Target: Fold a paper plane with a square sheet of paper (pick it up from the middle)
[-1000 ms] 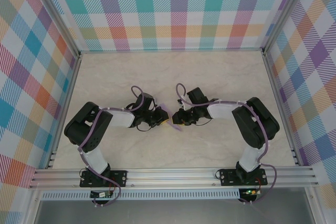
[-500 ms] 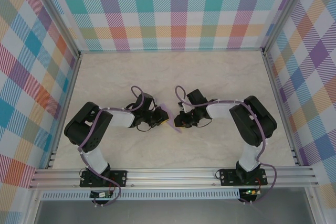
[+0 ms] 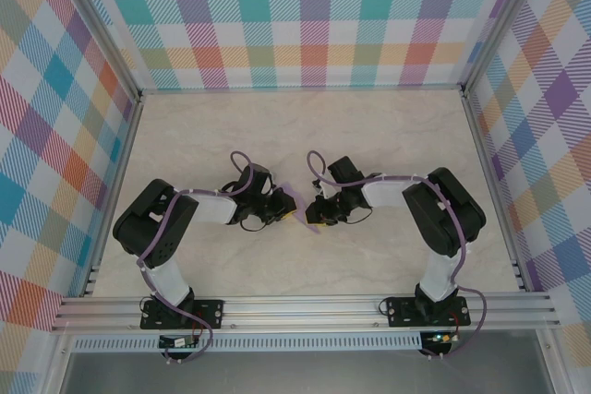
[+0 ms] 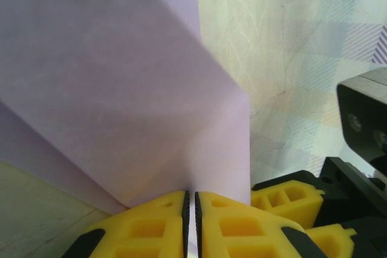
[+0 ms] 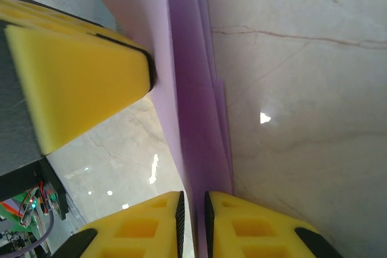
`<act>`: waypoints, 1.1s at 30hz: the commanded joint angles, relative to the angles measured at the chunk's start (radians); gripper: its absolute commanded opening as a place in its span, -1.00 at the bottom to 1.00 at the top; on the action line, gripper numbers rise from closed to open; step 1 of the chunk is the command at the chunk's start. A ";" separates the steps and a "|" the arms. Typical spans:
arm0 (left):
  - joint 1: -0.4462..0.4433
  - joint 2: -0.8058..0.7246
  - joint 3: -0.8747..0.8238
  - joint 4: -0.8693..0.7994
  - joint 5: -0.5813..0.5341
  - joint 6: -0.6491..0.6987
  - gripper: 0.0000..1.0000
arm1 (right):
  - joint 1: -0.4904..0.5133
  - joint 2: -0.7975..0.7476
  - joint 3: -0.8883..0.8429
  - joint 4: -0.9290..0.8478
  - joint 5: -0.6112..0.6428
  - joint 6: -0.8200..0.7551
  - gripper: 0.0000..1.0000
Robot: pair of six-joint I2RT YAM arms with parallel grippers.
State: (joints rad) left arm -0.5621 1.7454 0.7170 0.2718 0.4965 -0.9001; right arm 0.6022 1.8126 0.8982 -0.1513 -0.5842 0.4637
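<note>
The lavender sheet of paper (image 3: 297,202), folded into several layers, is held off the table between the two grippers at mid-table. My left gripper (image 3: 283,210) is shut on its creased edge; in the left wrist view the paper (image 4: 121,83) fans up from the closed jaws of the left gripper (image 4: 191,200). My right gripper (image 3: 311,213) pinches the folded layers from the other side. In the right wrist view the paper (image 5: 192,107) runs down into the narrow gap of the right gripper (image 5: 193,205), with a left finger (image 5: 78,70) pressed on it.
The marble-look table (image 3: 388,136) is walled by checked panels on three sides, with an aluminium rail (image 3: 305,306) along the near edge. Both arms are bent inward, elbows out toward the side walls.
The right arm has lowered a little, and its jaws closed a little further on the paper. More of the folded paper now shows between the grippers. The left arm is unchanged.
</note>
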 commanded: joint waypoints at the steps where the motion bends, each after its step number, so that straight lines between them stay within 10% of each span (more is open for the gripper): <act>1: -0.012 -0.005 0.010 -0.026 -0.013 0.021 -0.74 | -0.002 -0.049 0.024 -0.053 -0.011 -0.037 -0.62; 33: -0.012 -0.001 0.026 -0.063 -0.027 0.036 -0.74 | -0.011 0.015 0.010 -0.096 0.023 -0.071 -0.73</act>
State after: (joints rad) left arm -0.5625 1.7454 0.7258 0.2382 0.4854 -0.8890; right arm 0.5953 1.8210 0.8997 -0.2111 -0.5728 0.4095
